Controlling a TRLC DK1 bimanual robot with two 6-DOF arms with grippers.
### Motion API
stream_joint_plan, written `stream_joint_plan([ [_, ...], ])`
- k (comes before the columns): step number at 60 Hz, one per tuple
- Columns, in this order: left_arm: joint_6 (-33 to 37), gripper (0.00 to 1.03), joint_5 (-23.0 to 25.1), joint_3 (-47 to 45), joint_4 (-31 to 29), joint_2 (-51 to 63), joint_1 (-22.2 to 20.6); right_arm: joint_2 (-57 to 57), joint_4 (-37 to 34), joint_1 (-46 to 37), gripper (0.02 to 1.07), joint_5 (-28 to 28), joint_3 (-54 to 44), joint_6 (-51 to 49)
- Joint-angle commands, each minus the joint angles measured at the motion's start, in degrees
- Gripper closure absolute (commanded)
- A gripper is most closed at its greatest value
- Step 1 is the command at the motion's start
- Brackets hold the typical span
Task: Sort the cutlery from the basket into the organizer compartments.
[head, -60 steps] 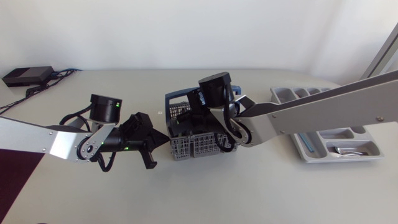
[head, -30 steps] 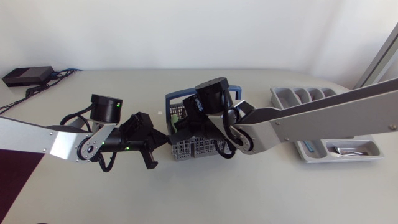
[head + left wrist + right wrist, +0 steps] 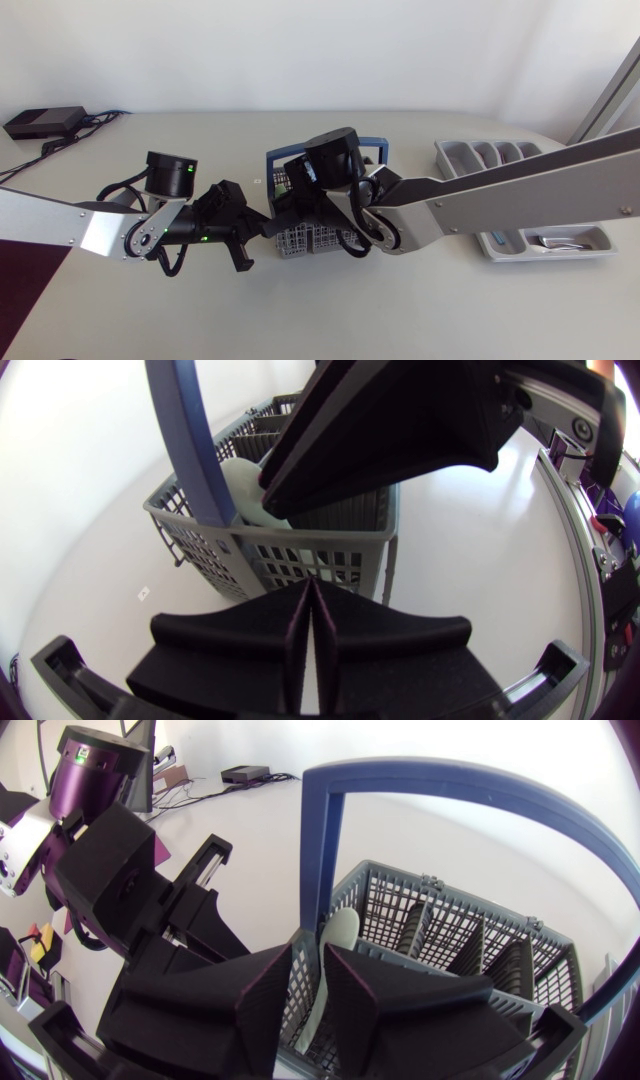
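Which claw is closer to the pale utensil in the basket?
Right. The right gripper is in the basket, the pale utensil between its fingers; the left gripper sits shut outside the basket wall.

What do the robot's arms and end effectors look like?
The left arm and right arm have silver-grey links and black joints. The left one carries looped black cables and green lights. The left end effector and right end effector are matte black with broad wedge fingers.
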Motion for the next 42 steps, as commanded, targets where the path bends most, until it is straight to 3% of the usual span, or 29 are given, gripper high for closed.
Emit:
stream_joint_plan([
  [1, -0.5, 1.00, 0.5, -0.1, 0.7, 1.6, -0.7, 2.2, 0.8, 0.4, 0.79, 0.7, 1.3, -0.5],
  [18, -0.5, 1.00, 0.5, 0.1, 0.9, 2.3, -0.7, 3.1, 1.6, 0.3, 0.94, 0.7, 1.4, -0.7],
  [42, -0.6, 1.00, 0.5, 0.0, 0.9, 2.2, -1.3, 2.5, 3.1, -0.1, 1.01, 0.2, 0.5, -0.4],
])
